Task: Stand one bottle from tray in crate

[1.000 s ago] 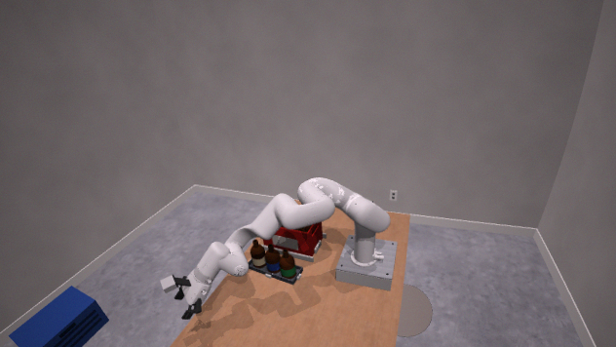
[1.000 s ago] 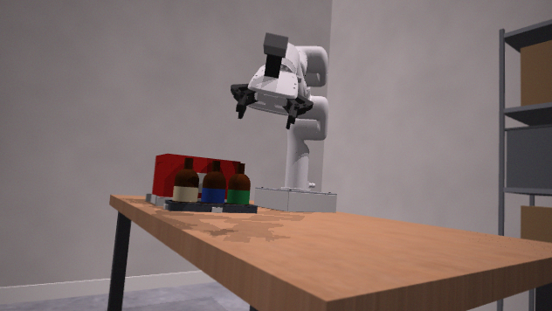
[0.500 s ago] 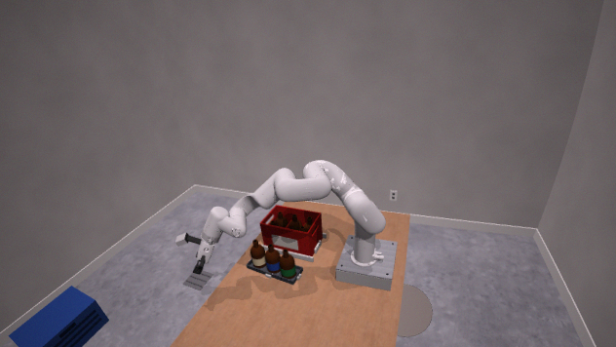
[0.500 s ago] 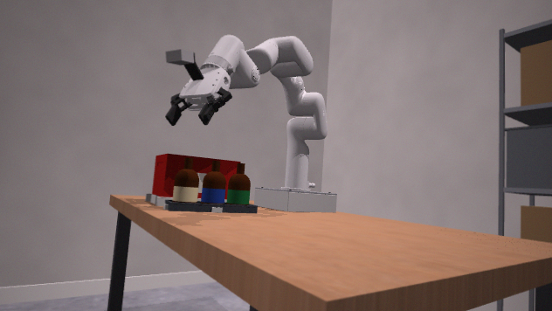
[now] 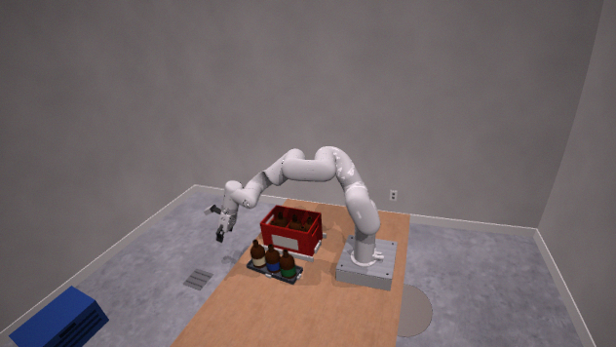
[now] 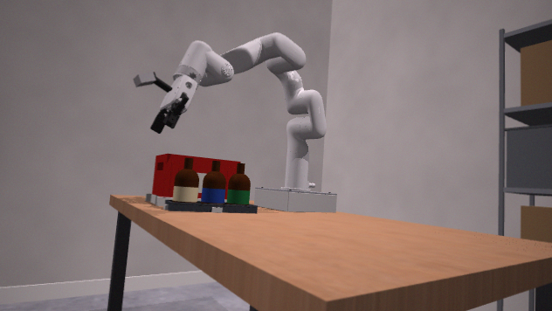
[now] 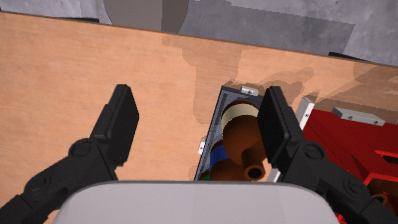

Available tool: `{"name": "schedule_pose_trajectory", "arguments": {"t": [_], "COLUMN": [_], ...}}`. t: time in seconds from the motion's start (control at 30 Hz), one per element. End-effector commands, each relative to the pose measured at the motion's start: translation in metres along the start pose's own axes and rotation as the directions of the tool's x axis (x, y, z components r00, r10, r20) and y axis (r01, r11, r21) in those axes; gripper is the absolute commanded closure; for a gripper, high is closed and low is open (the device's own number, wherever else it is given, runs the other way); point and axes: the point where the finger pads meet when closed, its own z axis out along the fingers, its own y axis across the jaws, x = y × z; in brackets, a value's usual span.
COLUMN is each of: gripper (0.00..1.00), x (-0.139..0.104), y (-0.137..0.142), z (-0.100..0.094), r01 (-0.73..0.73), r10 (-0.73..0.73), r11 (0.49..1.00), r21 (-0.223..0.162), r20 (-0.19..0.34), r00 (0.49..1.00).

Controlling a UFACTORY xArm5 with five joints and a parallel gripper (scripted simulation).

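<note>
Three brown bottles stand on the dark tray (image 5: 274,269) on the table: one with a cream label (image 5: 257,254), one with a blue label (image 5: 272,259) and one with a green label (image 5: 288,264). The red crate (image 5: 291,231) stands behind the tray with several brown bottles inside. My gripper (image 5: 220,236) hangs open and empty in the air, left of and above the tray and crate. It also shows in the side view (image 6: 167,117), well above the bottles. In the wrist view the open fingers frame the cream-label bottle (image 7: 242,134) and the tray's end; the crate (image 7: 360,145) lies at the right.
The arm's grey base (image 5: 366,263) sits on the table right of the crate. A blue box (image 5: 58,322) and a floor grate (image 5: 198,279) lie on the floor at the left. A metal shelf (image 6: 526,131) stands at the right in the side view.
</note>
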Motion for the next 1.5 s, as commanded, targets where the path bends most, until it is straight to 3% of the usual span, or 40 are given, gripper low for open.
{"name": "schedule_pose_trajectory", "arguments": {"t": [0.0, 0.03, 0.07, 0.27, 0.53, 0.6, 0.63, 0.67, 0.9, 1.17, 1.2, 1.47], "gripper": [0.00, 0.00, 0.00, 0.00, 0.00, 0.00, 0.00, 0.00, 0.00, 0.00, 1.00, 1.00], "x": [-0.015, -0.015, -0.029, -0.061, -0.129, -0.129, -0.147, -0.162, -0.220, -0.222, -0.222, -0.222], "y": [0.055, 0.055, 0.092, 0.152, 0.232, 0.232, 0.253, 0.262, 0.297, 0.298, 0.298, 0.298], "z": [-0.017, -0.017, -0.027, -0.045, -0.078, -0.078, -0.088, -0.093, -0.118, -0.119, -0.119, -0.119], "r01": [-0.115, -0.115, -0.204, -0.341, -0.565, -0.565, -0.578, -0.628, -0.730, -0.733, -0.733, -0.733], "r10": [0.117, 0.117, 0.210, 0.356, 0.604, 0.604, 0.620, 0.678, 0.800, 0.803, 0.803, 0.803], "r11": [0.992, 0.992, 0.975, 0.930, 0.790, 0.790, 0.778, 0.729, 0.596, 0.592, 0.592, 0.592], "r21": [-0.057, -0.057, -0.087, -0.138, -0.238, -0.238, -0.245, -0.271, -0.334, -0.336, -0.336, -0.336], "r20": [0.033, 0.033, 0.062, 0.101, 0.149, 0.149, 0.151, 0.157, 0.165, 0.165, 0.165, 0.165], "r00": [0.993, 0.993, 0.976, 0.929, 0.783, 0.783, 0.770, 0.718, 0.577, 0.572, 0.572, 0.572]}}
